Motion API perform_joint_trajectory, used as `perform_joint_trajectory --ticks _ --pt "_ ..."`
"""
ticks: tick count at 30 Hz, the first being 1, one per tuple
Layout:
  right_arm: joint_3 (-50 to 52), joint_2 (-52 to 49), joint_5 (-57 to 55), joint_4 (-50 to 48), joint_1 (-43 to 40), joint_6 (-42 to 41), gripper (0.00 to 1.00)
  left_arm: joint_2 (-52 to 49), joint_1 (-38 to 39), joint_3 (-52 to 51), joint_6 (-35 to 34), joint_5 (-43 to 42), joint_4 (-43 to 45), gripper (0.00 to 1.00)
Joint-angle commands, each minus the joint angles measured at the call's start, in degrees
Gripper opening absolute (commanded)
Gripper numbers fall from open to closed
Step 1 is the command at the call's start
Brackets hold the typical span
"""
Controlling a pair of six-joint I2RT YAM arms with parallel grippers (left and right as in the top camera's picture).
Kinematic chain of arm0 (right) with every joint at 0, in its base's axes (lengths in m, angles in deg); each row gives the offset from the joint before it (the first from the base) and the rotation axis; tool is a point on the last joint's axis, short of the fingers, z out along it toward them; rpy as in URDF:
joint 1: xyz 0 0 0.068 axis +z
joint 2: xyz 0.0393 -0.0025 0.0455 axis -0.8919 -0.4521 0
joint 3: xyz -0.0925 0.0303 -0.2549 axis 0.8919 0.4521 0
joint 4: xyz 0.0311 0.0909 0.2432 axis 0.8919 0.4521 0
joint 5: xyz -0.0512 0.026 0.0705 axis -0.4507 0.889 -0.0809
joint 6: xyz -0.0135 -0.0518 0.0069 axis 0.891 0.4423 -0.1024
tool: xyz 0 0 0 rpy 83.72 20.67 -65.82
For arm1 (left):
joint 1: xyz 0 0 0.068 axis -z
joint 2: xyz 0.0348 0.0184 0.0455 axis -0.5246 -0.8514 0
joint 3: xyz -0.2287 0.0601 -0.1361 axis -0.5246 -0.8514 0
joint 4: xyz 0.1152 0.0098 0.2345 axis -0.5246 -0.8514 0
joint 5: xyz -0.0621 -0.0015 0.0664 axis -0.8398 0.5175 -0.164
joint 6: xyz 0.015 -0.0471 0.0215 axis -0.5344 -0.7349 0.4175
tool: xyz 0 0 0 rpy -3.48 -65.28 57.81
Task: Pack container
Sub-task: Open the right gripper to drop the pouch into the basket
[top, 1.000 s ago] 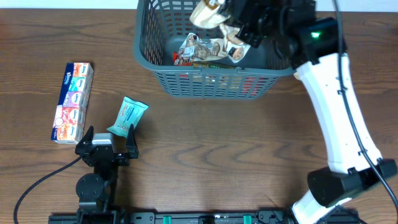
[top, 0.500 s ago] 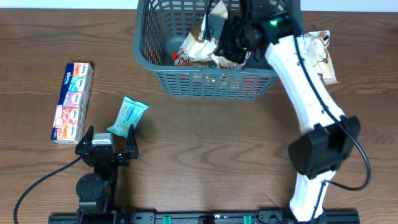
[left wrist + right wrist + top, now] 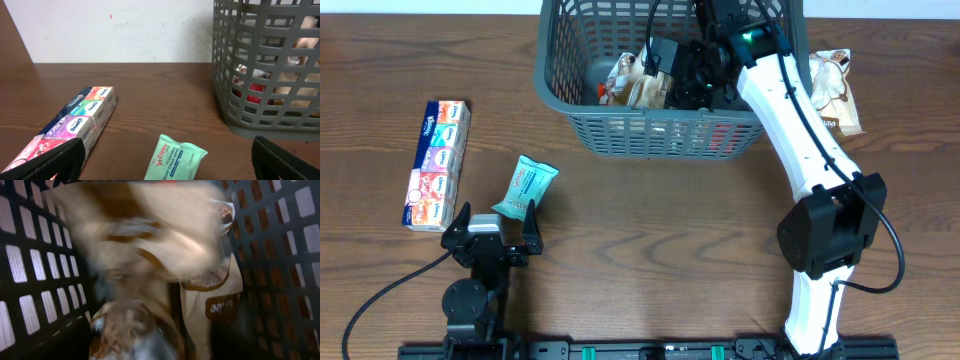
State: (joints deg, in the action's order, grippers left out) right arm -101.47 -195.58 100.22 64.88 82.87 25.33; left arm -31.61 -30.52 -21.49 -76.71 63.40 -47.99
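The container (image 3: 552, 70) is a dark grey lattice basket at the back of the table; its slotted wall (image 3: 260, 115) also fills the right of the left wrist view. My right gripper (image 3: 672, 72) is down inside it and open. A beige snack pack (image 3: 150, 245) is a loose blur in front of the wrist camera, over other packs (image 3: 628, 82) on the floor. My own fingers are hidden in the right wrist view. My left gripper (image 3: 492, 228) rests open near the front edge, empty, with a green wipes pack (image 3: 175, 161) lying just ahead of it.
A long multicoloured tissue pack (image 3: 437, 163) lies at the left, seen too in the left wrist view (image 3: 75, 122). Another beige snack pack (image 3: 835, 90) lies on the table right of the basket. The right arm reaches over the basket's right side.
The right arm lowered the beige pack into the basket, then its jaws came apart and the pack dropped free. The left arm has not moved.
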Motion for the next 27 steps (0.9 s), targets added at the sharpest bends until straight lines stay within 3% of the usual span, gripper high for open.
perform_joint_trajectory --ticks 1,4,12,15,18,23,27 --pt "-1.2 -0.9 0.9 0.2 0.2 -2.8 0.67 0.4 -0.1 -1.8 -0.3 -1.0 -0.8 0.99" --pt "-1.2 -0.8 0.9 0.7 0.3 -7.1 0.71 0.4 -0.1 -1.8 -0.3 -1.0 -0.8 0.99" --pt "-3.2 4.0 -0.7 -4.5 0.2 -17.0 0.65 0.4 -0.1 -1.8 -0.3 -1.0 -0.8 0.99" --pt "-5.2 8.2 -7.3 -9.8 0.0 -26.3 0.67 0.4 -0.1 -1.8 -0.3 -1.0 -0.8 0.99" --pt "-6.8 12.2 -13.0 -13.5 0.0 -29.1 0.67 0.4 -0.1 -1.8 -0.3 -1.0 -0.8 0.99" --pt "-7.8 18.4 -32.0 -21.1 -1.4 -34.5 0.70 0.4 -0.1 -1.8 -0.3 -1.0 -0.8 0.99" --pt "-7.8 19.9 -37.8 -24.7 -7.8 -37.1 0.70 0.4 -0.1 -1.8 -0.3 -1.0 -0.8 0.99"
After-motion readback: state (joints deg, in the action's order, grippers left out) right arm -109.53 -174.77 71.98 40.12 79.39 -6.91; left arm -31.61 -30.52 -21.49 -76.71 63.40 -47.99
